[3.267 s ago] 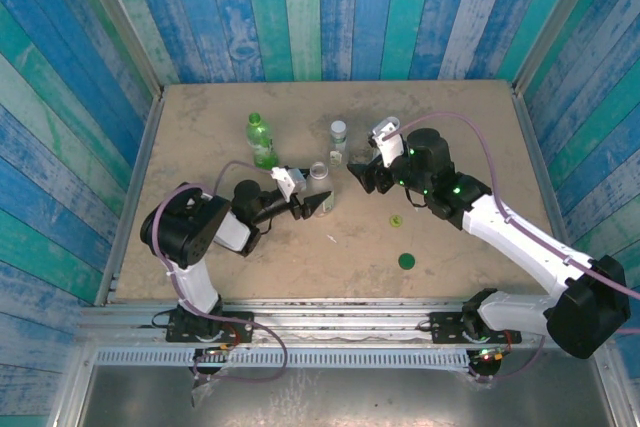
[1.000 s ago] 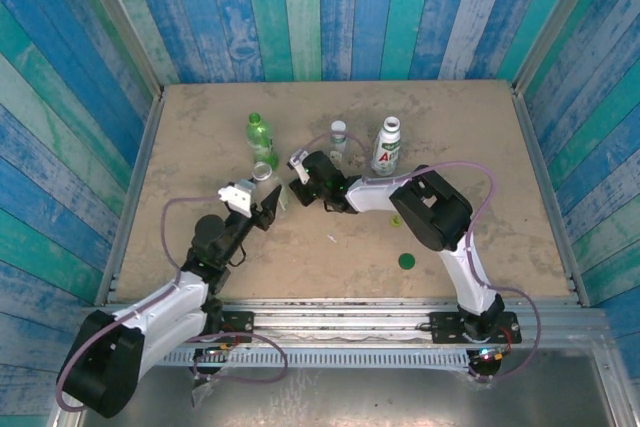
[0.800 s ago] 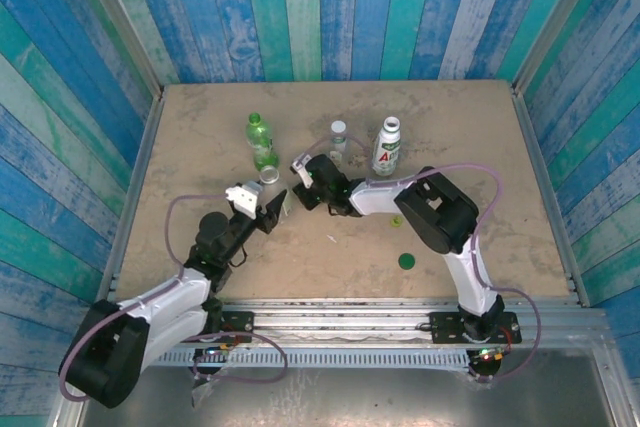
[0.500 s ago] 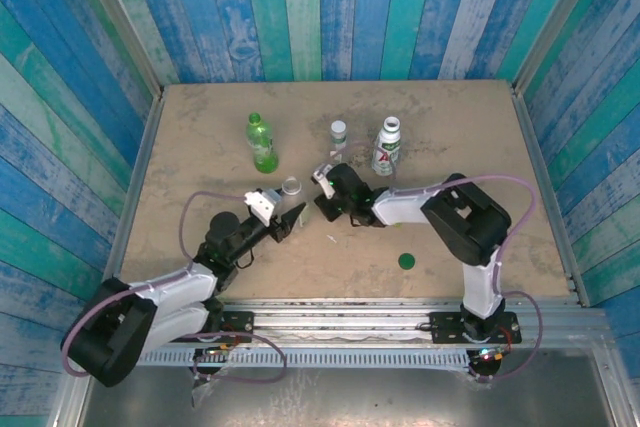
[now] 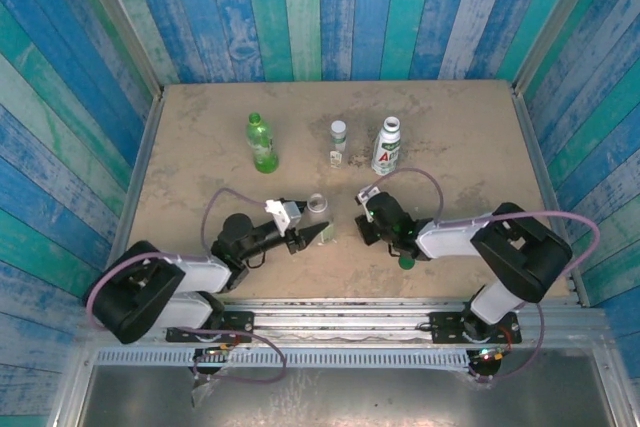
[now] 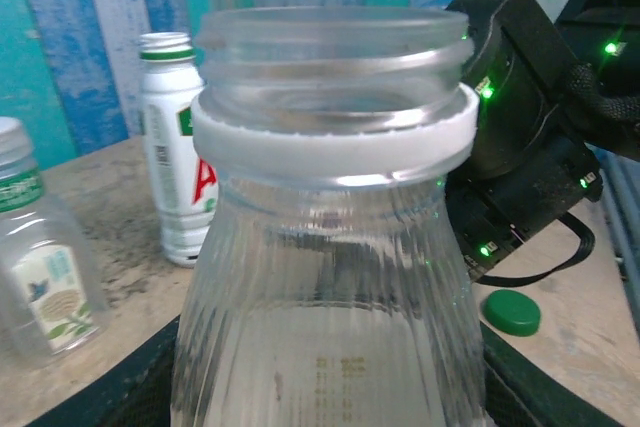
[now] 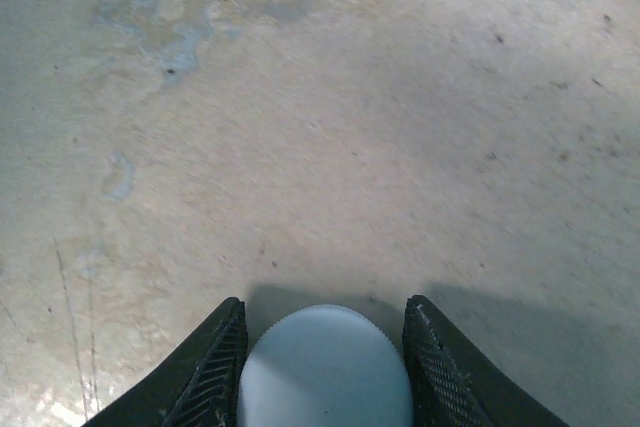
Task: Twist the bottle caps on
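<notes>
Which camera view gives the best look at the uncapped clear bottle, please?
The left wrist view: the clear bottle sits close up, open mouth and white neck ring sharp. The top external view shows the clear bottle small, from above, by the left fingers.

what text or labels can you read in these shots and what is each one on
"A": big red letter, the rest hidden, on the white bottle.
Label print on the capped clear bottle: too blurred to read.
Faint small print low on the open clear bottle: unreadable.
Label on the green bottle: too small to read.
</notes>
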`<state>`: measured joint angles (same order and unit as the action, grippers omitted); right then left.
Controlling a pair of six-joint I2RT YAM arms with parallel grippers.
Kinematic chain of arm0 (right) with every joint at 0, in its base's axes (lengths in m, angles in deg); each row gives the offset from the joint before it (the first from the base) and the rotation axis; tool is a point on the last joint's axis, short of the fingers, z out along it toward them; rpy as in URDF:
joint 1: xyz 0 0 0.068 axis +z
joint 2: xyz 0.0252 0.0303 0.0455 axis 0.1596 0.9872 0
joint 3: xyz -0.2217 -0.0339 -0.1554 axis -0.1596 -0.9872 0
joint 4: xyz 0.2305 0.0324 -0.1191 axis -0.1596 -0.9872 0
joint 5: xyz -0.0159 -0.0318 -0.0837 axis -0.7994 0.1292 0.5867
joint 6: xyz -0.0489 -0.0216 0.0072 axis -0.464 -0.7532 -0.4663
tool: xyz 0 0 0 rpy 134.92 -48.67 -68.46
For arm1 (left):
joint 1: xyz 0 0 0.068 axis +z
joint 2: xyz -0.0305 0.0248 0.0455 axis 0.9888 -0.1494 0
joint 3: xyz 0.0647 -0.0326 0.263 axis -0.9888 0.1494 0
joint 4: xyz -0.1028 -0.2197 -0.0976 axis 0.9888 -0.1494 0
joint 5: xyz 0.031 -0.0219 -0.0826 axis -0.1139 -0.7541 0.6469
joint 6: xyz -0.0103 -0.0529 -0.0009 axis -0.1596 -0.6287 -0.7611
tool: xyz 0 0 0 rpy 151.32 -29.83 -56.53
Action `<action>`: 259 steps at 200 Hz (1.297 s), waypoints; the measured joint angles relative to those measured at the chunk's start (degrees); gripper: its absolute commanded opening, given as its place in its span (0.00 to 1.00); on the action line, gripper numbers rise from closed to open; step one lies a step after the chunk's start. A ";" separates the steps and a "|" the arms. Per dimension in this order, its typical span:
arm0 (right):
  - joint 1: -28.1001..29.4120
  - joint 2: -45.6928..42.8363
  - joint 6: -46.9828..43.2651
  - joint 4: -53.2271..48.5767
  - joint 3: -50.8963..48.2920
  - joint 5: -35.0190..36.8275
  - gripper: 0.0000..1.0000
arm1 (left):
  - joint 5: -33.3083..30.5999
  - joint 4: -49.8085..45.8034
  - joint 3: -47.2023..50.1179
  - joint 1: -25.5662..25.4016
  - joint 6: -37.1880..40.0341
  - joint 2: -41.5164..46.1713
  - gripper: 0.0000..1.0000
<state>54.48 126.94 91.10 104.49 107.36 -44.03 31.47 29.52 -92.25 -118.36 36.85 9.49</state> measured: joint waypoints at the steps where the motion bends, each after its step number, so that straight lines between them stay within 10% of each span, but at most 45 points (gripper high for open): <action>1: 0.00 -0.09 0.09 0.09 -0.11 0.09 0.44 | 0.04 0.09 -0.02 -0.04 0.00 -0.13 0.55; 94: 0.02 -10.67 1.51 -6.58 1.11 0.81 0.73 | 1.88 12.72 -1.70 -2.25 -1.44 -14.38 0.54; 259: 0.00 -6.60 5.90 -26.56 9.03 -0.17 0.64 | 0.57 18.10 -2.67 -2.91 -0.13 -20.28 0.54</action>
<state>54.48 120.34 97.00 77.93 116.39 -44.21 32.04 47.62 -94.92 -121.27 36.72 -10.80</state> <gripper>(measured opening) 0.630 0.582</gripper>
